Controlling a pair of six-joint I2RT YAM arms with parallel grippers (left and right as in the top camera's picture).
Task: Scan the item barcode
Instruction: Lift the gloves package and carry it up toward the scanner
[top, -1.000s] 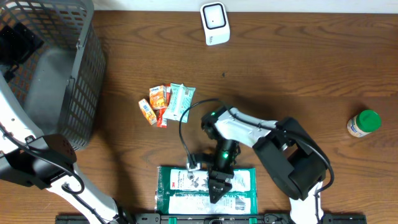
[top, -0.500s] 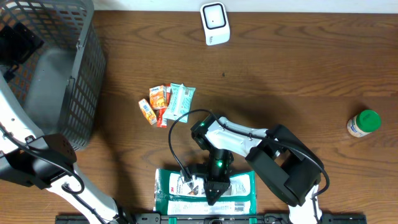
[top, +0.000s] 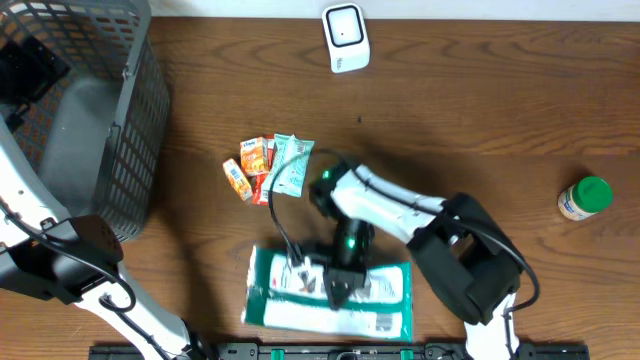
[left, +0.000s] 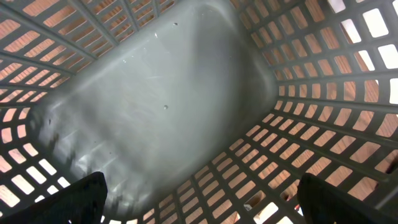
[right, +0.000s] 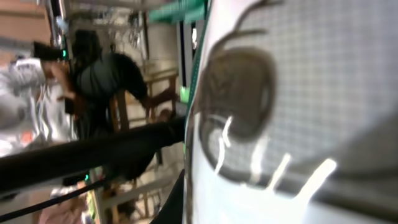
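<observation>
A grey slotted basket (top: 130, 120) sits at the table's (top: 480, 110) far left corner. From inside, it shows a smooth grey floor and wood visible through the wall slots. A cluster of snack packets (top: 268, 166) lies near the table's middle. A green-lidded jar (top: 584, 197) sits near the right edge.

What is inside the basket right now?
The left gripper, jaws open, hangs above the basket floor, which looks bare. The patch beneath the gripper itself is covered.

Basket (top: 140, 130) far left, scanner (top: 346, 37) behind, packets (top: 270, 167) centre, pack (top: 385, 295) front, jar (top: 584, 197) right
</observation>
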